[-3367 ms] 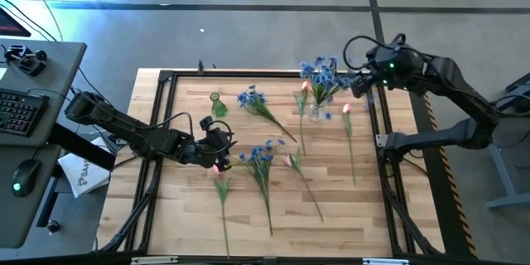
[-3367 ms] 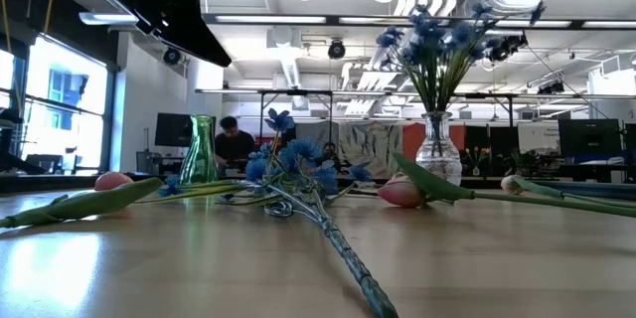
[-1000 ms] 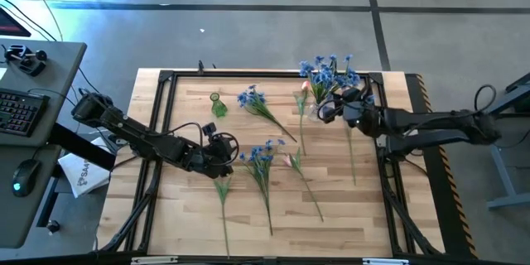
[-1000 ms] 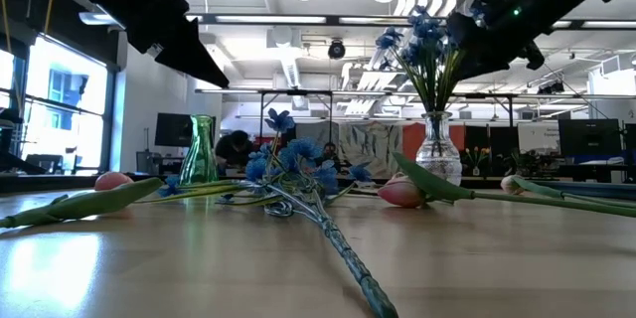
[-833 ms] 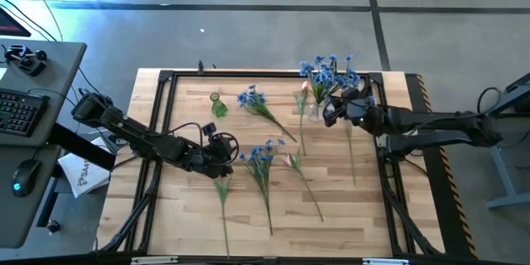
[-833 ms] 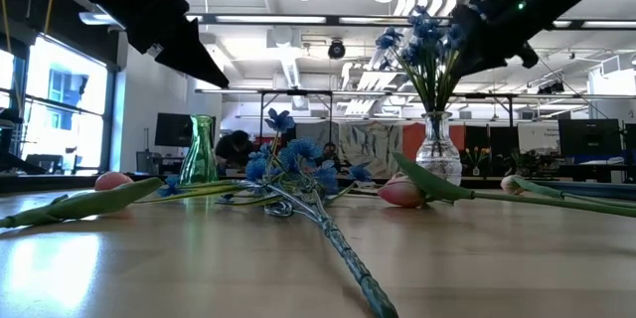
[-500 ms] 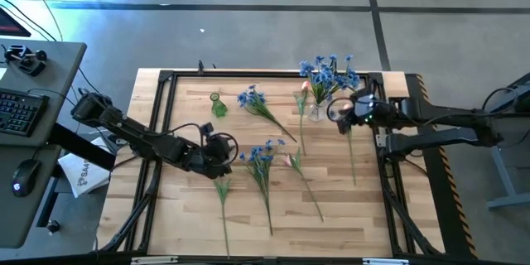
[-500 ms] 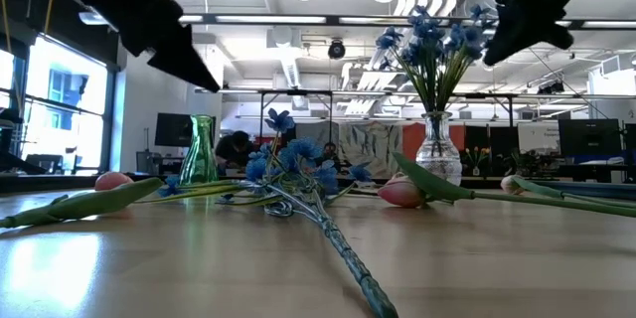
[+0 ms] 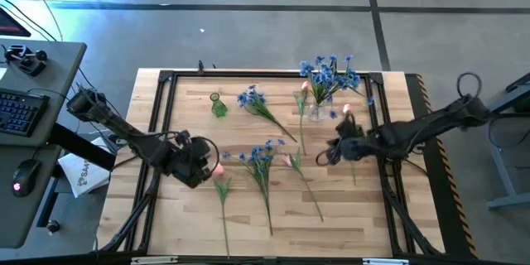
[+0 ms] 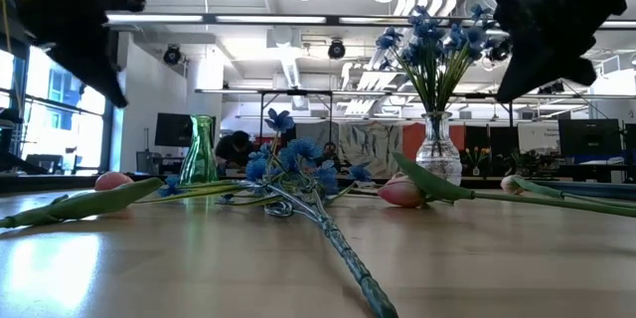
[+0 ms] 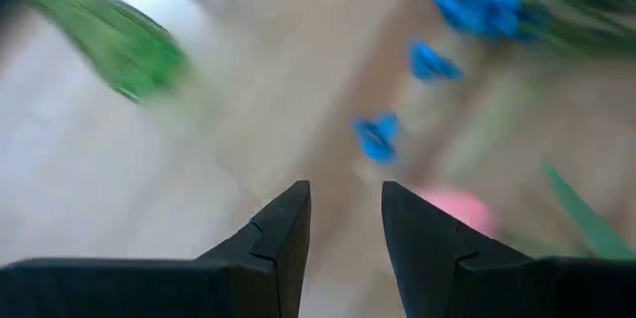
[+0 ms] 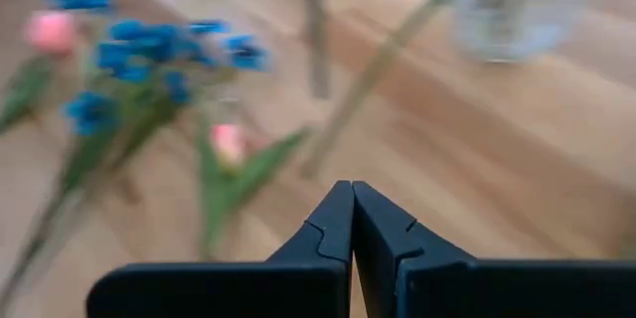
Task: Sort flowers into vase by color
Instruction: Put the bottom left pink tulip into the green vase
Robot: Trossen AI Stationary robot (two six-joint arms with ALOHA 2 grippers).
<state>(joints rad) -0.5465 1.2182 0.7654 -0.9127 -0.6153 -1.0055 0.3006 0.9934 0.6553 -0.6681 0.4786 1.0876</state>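
both wrist views are smeared by motion. in the left wrist view the pink bud [image 11: 452,214] just past the fingers [image 11: 283,234] is a soft blob, the blue blossoms [image 11: 477,5] lack outline, and a green shape [image 11: 124,50] is cut off at the picture's edge. in the right wrist view the clear vase [image 12: 512,10] is blurred and cropped. in the low view both arms are dark shapes cut by the top edge, their grippers in view.

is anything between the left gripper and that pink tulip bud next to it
Nothing visible. The left gripper is open and empty, and only bare table lies between it and the pink tulip bud.
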